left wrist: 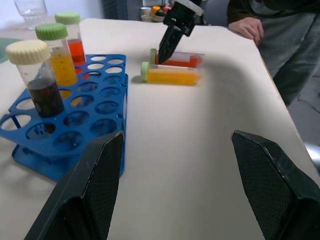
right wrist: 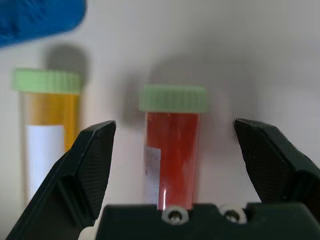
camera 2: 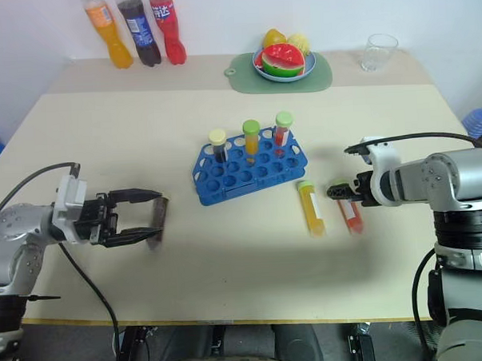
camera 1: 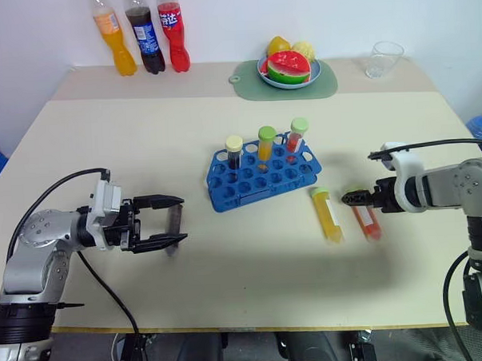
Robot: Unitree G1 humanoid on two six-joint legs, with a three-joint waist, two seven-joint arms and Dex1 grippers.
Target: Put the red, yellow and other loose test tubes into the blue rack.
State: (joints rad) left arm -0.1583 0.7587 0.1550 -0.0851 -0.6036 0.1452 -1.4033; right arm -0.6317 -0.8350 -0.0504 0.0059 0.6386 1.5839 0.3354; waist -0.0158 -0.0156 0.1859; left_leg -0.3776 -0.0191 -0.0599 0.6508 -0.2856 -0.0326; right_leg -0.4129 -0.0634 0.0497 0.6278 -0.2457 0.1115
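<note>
The blue rack (camera 1: 261,180) stands mid-table and holds three capped tubes: a dark one (camera 1: 234,151), an orange one (camera 1: 266,143) and a red one (camera 1: 297,136). To its right, two loose tubes lie flat side by side: the yellow tube (camera 1: 327,215) and the red tube (camera 1: 367,220). My right gripper (camera 1: 348,197) hangs open just above the red tube's green cap end. In the right wrist view that red tube (right wrist: 171,150) lies between the spread fingers. My left gripper (camera 1: 179,221) is open and empty over the table, left of the rack.
Three soda bottles (camera 1: 142,33) stand at the back left. A plate of fruit (camera 1: 288,69) on a green mat and a clear cup (camera 1: 382,58) stand at the back. A person (left wrist: 280,30) stands past the table's right side, hand (left wrist: 245,27) near the edge.
</note>
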